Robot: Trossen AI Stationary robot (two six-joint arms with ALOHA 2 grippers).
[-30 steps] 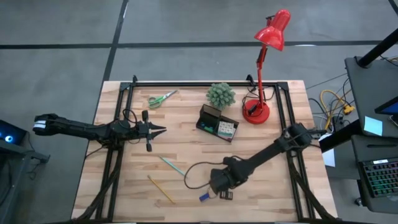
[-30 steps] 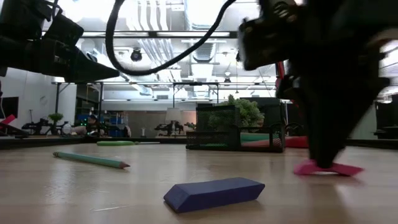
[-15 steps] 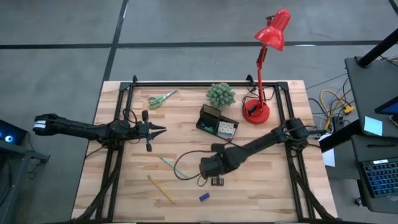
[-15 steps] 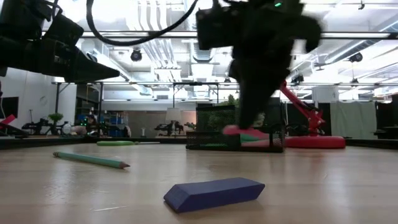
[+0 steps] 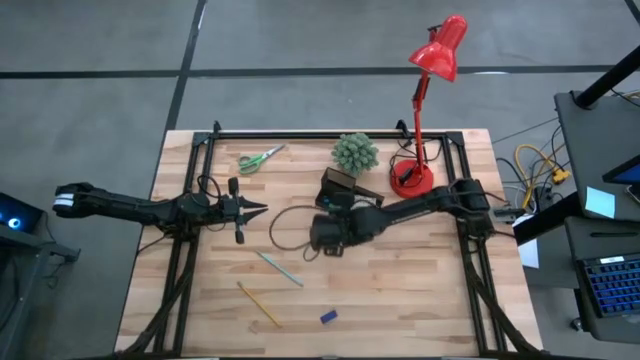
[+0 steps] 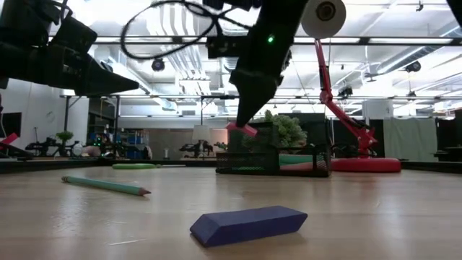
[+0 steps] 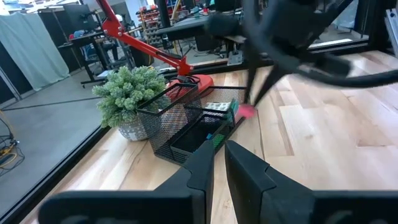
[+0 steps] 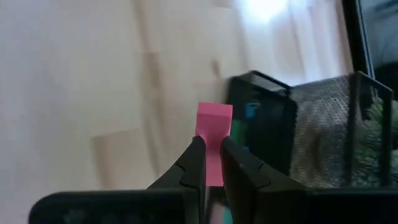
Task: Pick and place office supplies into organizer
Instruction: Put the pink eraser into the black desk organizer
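Note:
My right gripper (image 5: 325, 228) (image 8: 213, 163) is shut on a small flat pink pad (image 6: 242, 129) (image 7: 247, 111). It hangs above the table, just on the near side of the black mesh organizer (image 5: 336, 184) (image 6: 274, 154) (image 8: 267, 124). Lying on the wood are the green-handled scissors (image 5: 260, 158), a teal pen (image 5: 278, 267) (image 6: 105, 185), a yellow pencil (image 5: 258, 303) and a blue eraser (image 5: 328, 317) (image 6: 249, 222). My left gripper (image 5: 258, 209) (image 7: 219, 165) waits level at mid-left, shut and empty, pointing toward the organizer. My right gripper pinches the pink pad between its two fingers, which bear on its two sides (image 8: 213, 155). The fingers slant down from above. The pad's free end (image 8: 214, 118) sticks out past the fingertips. It is lifted clear of the table and tilted.
A spiky green potted plant (image 5: 354, 152) stands right behind the organizer. A red desk lamp stands on its round base (image 5: 412, 180) at the far right, its arm rising over the table. Bare wood lies between the organizer and the pen.
My right gripper has lifted the pink pad off the table near the front edge. It has carried it up and toward the far edge, to the organizer's near side, swinging and turning its wrist on the way. The blue eraser stayed where it lay.

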